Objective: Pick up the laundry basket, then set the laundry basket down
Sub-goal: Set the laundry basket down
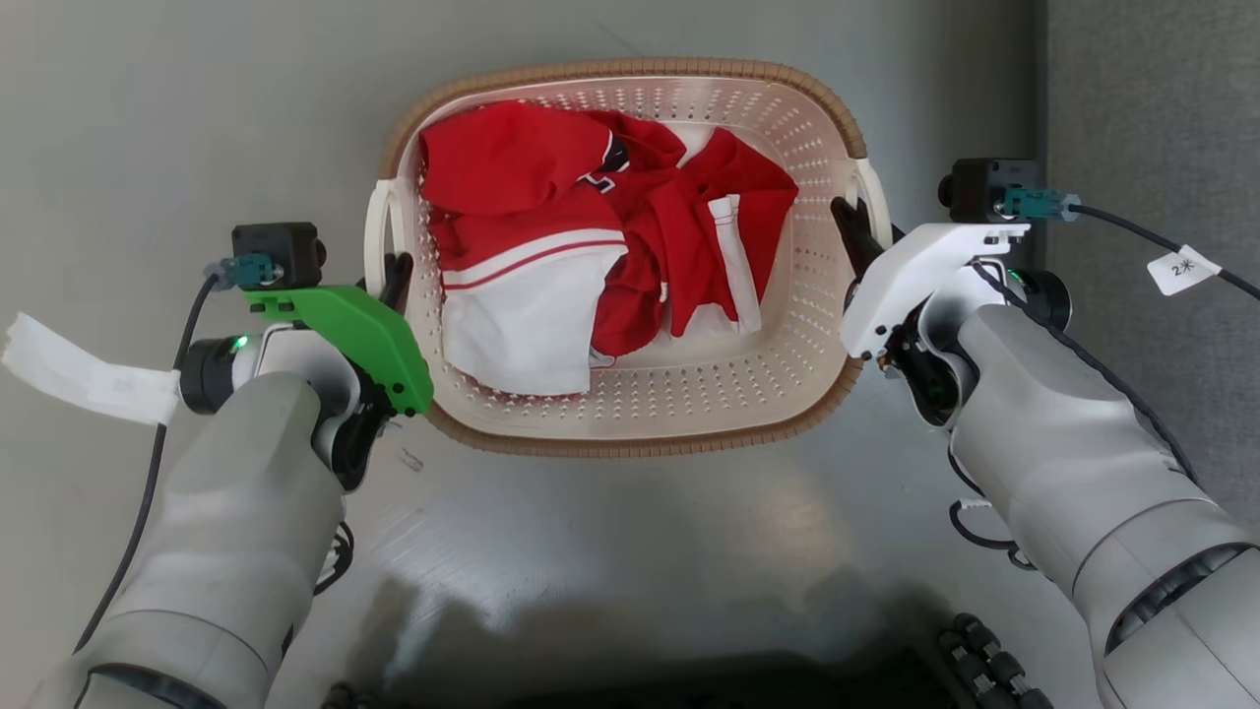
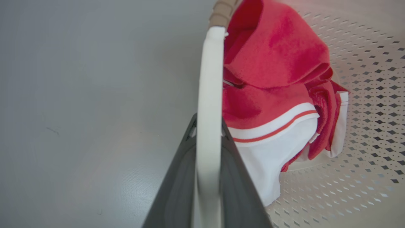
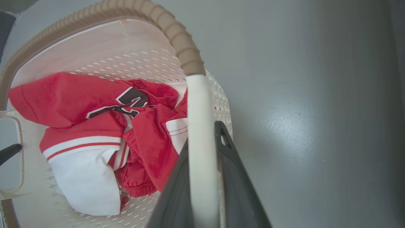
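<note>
The laundry basket [image 1: 802, 330] sits low on the grey floor [image 1: 197, 118], directly ahead of the robot. Whether its base is off the floor cannot be told.

The left gripper [image 1: 397, 276] has its jaws clamped on the white left handle [image 2: 208, 79]. The right gripper [image 1: 854, 231] has its jaws clamped on the white right handle [image 3: 196, 110]. Each handle bar runs lengthwise between the two dark fingers.

The basket is likely light: thin perforated plastic holding a few red and white garments [image 1: 591, 246]. Its walls may flex, so the load should be carried on the handles. The smooth bars could slip through the jaws. Both arms should move level so that the basket does not tilt.
</note>
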Available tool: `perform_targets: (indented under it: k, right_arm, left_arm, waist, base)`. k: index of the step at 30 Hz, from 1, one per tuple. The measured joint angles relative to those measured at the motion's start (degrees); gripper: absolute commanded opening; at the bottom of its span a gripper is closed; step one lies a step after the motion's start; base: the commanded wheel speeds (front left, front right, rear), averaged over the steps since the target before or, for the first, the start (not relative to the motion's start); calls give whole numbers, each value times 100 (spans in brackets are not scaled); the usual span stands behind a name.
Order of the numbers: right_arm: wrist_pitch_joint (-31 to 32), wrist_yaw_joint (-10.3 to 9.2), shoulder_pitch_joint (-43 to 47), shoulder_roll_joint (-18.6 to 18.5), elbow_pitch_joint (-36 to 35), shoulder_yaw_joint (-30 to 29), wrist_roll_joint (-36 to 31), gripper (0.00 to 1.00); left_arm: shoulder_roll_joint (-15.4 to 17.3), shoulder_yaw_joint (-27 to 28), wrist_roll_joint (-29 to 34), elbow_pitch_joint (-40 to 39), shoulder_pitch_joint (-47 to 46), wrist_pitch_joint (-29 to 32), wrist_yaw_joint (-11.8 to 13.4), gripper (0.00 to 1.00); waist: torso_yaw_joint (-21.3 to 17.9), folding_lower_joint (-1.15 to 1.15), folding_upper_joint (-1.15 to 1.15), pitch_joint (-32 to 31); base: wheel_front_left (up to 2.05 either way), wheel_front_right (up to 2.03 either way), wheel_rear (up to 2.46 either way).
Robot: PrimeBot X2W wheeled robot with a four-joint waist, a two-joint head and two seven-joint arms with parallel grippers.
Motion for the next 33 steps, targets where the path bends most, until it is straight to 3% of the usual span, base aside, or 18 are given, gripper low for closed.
perform_targets:
  k: [22,23,24,25,33]
  right_arm:
    - [-175,2,-166,0,130,-42,1,0]
    - [-175,2,-167,2,145,-47,1,25]
    - [-181,9,-167,5,169,-58,2,99]
    - [-192,55,-168,3,188,-77,8,100]
    - [-199,59,-221,-1,259,-101,21,100]
  left_arm:
    - [-41,-127,27,68,-222,-185,0,0]
    - [-45,-137,21,75,-222,-183,0,0]
    - [-51,-145,20,81,-222,-183,0,41]
    - [-56,-147,19,98,-222,-183,0,100]
    - [-48,-159,-98,101,-224,-183,3,100]
  waist:
    - [72,0,0,402]
    - [73,0,0,407]
    - [73,0,0,411]
    - [73,0,0,414]
    - [74,0,0,409]
  base:
    - [0,0,0]
    - [0,0,0]
    - [0,0,0]
    - [0,0,0]
    - [0,0,0]
